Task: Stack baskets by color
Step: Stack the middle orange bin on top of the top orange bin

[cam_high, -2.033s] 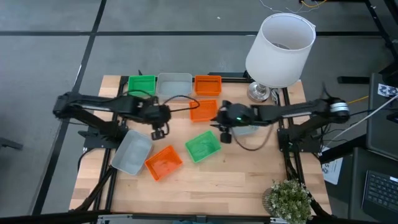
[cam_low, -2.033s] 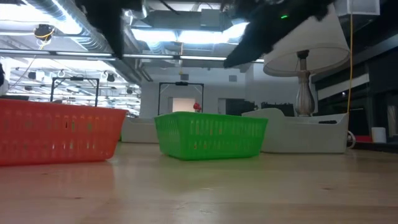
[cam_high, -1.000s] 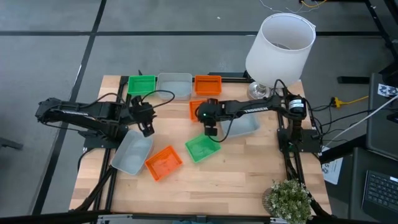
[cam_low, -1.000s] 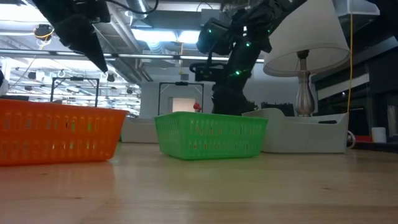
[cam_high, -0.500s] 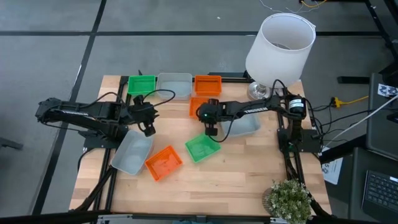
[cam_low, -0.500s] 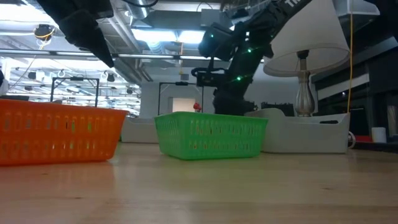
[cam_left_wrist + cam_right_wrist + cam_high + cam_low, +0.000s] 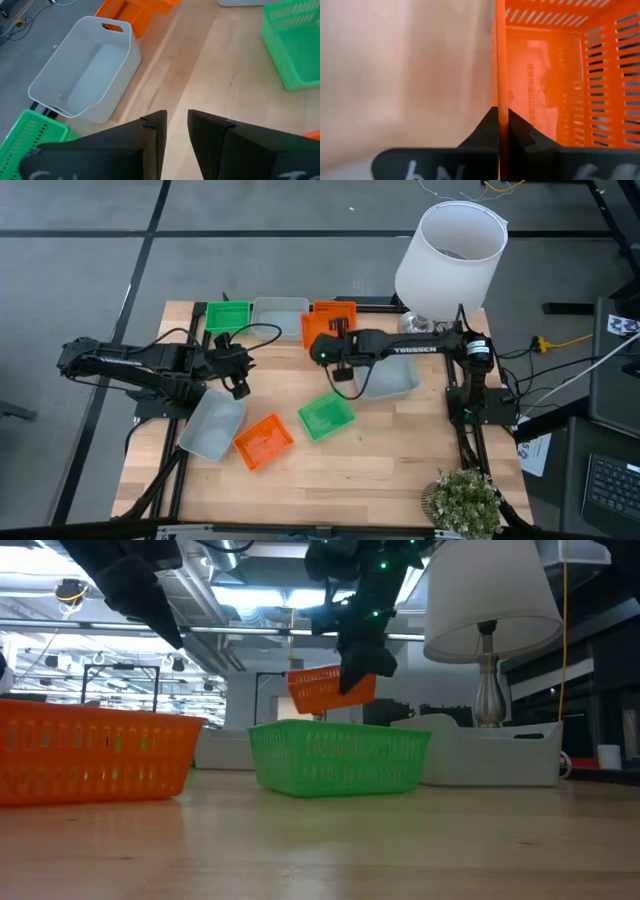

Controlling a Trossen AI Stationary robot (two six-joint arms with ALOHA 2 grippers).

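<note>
My right gripper point(image 7: 331, 343) is shut on an orange basket point(image 7: 316, 330), which hangs above the table in the low view point(image 7: 322, 688). A green basket point(image 7: 228, 315), a grey one point(image 7: 281, 314) and an orange one point(image 7: 338, 308) stand in a row along the far edge. Loose on their bases lie a grey basket point(image 7: 391, 379), a green one point(image 7: 326, 417), an orange one point(image 7: 263, 441) and another grey one point(image 7: 212, 426). My left gripper point(image 7: 238, 386) hovers open over bare wood at the left, nothing between its fingers point(image 7: 176, 131). My right gripper pinches one side wall of the orange basket at its rim point(image 7: 501, 102), one finger inside the basket and one outside. The fingers slant down from the table's right side. The basket hangs tilted below them, clear of the table and above the near side of the orange basket in the far row.
A big white lamp point(image 7: 448, 262) stands at the far right corner, beside my right arm. A potted plant point(image 7: 466, 502) sits at the near right corner. Bare wood shows along the near edge point(image 7: 380, 475).
My right gripper has taken hold of the orange basket in the middle of the table and risen with it toward the far edge, its wrist turning. The basket, flat on the wood a second ago, now hangs tilted and clear of the table.
</note>
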